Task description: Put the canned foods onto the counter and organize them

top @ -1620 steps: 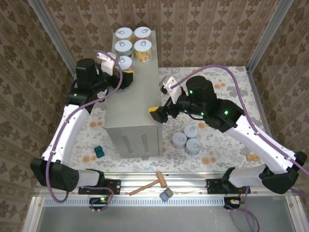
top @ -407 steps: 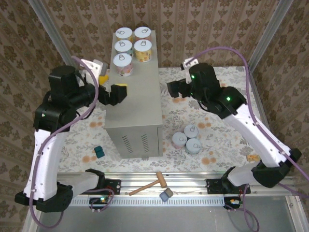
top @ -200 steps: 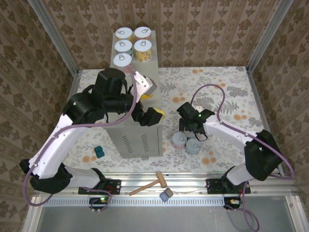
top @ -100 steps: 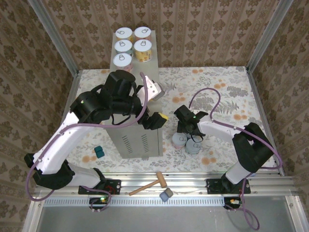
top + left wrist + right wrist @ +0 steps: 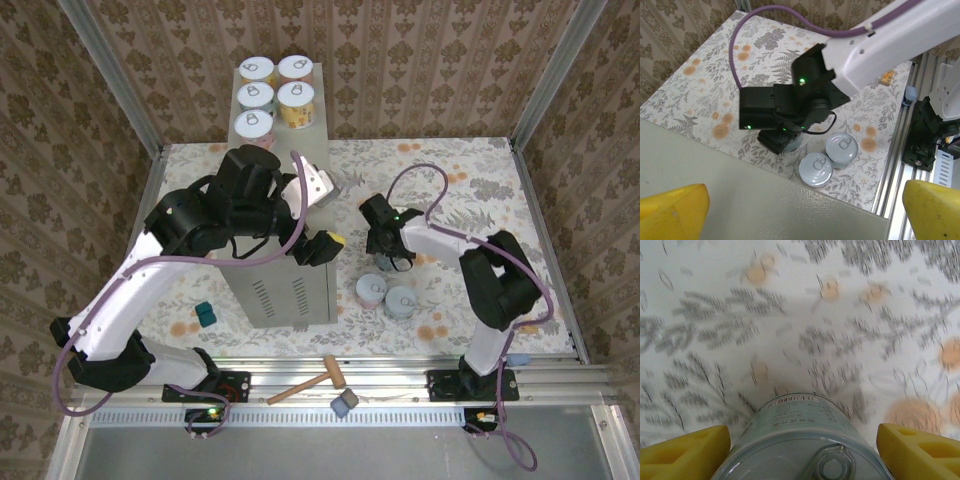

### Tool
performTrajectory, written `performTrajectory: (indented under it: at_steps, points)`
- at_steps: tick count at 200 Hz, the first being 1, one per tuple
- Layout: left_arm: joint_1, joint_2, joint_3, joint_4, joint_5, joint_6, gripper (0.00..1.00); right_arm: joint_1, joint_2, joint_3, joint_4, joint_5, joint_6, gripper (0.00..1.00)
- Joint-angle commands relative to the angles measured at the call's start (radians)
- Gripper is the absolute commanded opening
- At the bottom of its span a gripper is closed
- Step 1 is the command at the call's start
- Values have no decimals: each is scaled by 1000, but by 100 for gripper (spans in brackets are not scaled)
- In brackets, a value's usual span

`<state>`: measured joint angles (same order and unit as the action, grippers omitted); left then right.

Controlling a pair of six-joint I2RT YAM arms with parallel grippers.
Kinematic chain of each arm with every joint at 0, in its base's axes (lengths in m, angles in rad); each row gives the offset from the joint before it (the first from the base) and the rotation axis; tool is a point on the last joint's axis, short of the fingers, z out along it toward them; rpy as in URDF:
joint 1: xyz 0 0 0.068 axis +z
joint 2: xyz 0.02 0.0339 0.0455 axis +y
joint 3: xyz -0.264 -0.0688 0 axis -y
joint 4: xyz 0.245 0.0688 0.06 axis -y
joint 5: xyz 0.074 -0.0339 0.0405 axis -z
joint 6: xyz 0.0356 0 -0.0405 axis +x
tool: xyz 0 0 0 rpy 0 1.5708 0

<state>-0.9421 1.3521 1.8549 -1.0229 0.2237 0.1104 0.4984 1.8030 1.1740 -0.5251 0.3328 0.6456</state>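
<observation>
The counter (image 5: 275, 215) is a tall beige box at centre left, with several pale-lidded cans (image 5: 257, 68) grouped at its far end. My right gripper (image 5: 385, 255) is down on the floral floor to the counter's right, shut on a teal-grey can (image 5: 800, 420) that sits between its yellow fingers (image 5: 685, 450). Two more cans (image 5: 371, 291) (image 5: 402, 298) stand side by side just in front of it. My left gripper (image 5: 322, 245) hangs open over the counter's near right corner. From there the left wrist view looks down on those two cans (image 5: 815, 169) and the right gripper (image 5: 777, 142).
A wooden mallet (image 5: 310, 380) and a grey block (image 5: 345, 403) lie on the rail at the near edge. A teal block (image 5: 204, 314) sits on the floor left of the counter. Patterned walls close in the sides and back.
My right gripper has closed on the third floor can and shifted slightly away from the other two. The left arm swung to the counter's near right corner, then held still.
</observation>
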Motion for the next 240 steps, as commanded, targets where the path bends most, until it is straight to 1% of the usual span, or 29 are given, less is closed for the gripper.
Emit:
performTrajectory:
  at_steps: [1,27,54,80,109,151,183,199,217,240]
  points:
    - [-6,-8,23,-25,-37,26,100,-24,76,80,13,0,-71,80]
    - [-6,-20,10,-23,-52,28,100,-31,90,91,27,-5,-81,86]
    - [-6,-33,-9,0,-55,32,100,-30,62,59,38,-10,-79,92]
    - [-6,-30,-18,22,-50,38,100,-29,32,7,57,-12,-74,93]
    - [-7,-19,-17,30,-52,42,100,-27,3,-29,75,-23,-61,89]
    - [-6,-30,-31,38,-67,40,100,-9,-78,-52,76,-3,-72,76]
    - [-6,-53,-44,37,-96,47,100,-4,-185,-38,34,-2,-101,68]
    - [-7,-66,-46,20,-123,66,100,0,-249,-1,-7,-10,-134,67]
    - [-5,-84,-47,-9,-167,97,100,0,-332,76,-90,-59,-200,67]
    - [-5,-110,-49,-40,-216,125,100,0,-399,228,-204,-100,-289,67]
